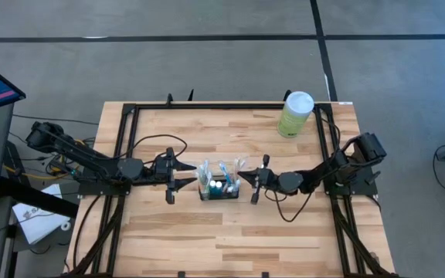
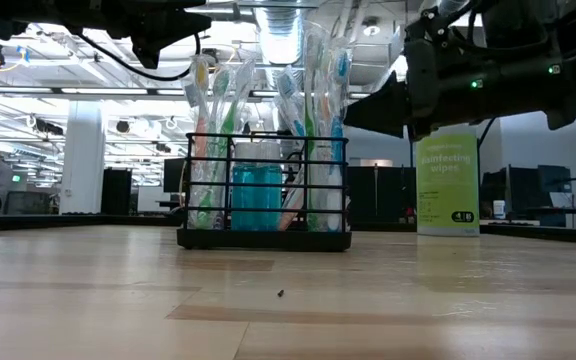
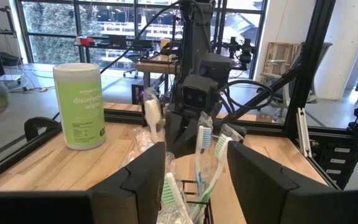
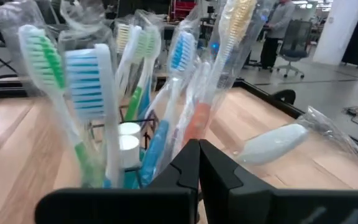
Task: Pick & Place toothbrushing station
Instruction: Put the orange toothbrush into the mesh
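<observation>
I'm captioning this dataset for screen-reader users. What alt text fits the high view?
Seen from above, a black wire-mesh toothbrush holder full of toothbrushes stands mid-table between two dark robot arms: the open left gripper beside it on one side, the shut right gripper on the other. A pale-green wipes canister stands at the far edge.

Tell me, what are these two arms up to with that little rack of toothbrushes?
The black wire holder full of wrapped toothbrushes stands upright on the wooden table, near the middle. The two arms face it from opposite sides. The left tool is open beside the holder; the right tool is shut, close to the brush heads on the other side. Neither appears to grip the holder at this moment. A green wipes canister stands apart, toward the far right corner.
</observation>
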Available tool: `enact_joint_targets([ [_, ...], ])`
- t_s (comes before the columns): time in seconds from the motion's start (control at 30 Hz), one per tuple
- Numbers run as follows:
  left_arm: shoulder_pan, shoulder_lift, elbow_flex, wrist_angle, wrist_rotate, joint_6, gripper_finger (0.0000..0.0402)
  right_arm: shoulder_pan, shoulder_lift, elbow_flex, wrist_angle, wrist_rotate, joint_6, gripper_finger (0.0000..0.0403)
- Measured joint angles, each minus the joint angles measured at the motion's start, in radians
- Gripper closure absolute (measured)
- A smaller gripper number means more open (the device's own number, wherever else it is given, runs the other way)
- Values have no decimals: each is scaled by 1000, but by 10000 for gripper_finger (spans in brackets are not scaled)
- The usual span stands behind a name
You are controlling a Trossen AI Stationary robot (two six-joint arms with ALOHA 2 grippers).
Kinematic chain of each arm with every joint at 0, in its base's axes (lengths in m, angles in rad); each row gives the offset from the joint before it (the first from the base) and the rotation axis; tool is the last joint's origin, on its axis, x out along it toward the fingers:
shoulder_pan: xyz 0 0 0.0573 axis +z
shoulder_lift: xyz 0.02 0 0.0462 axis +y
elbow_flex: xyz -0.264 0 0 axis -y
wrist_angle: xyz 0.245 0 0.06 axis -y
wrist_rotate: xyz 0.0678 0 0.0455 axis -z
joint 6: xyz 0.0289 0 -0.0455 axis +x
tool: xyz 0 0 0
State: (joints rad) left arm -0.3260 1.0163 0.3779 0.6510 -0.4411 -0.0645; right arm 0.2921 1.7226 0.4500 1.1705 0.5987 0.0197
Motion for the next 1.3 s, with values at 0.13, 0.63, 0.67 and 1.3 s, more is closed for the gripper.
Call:
enact_joint_targets([
  [0.13,0,0,0,0,0,0,234,17,0,0,-37,0,26,403],
  [0.63,0,0,0,0,0,0,234,2,1,0,-84,-27,96,403],
  [0.67,0,0,0,0,0,0,234,2,1,0,-83,-30,101,403],
  [1.3,0,0,0,-1,0,0,234,21,157,13,106,5,55,401],
])
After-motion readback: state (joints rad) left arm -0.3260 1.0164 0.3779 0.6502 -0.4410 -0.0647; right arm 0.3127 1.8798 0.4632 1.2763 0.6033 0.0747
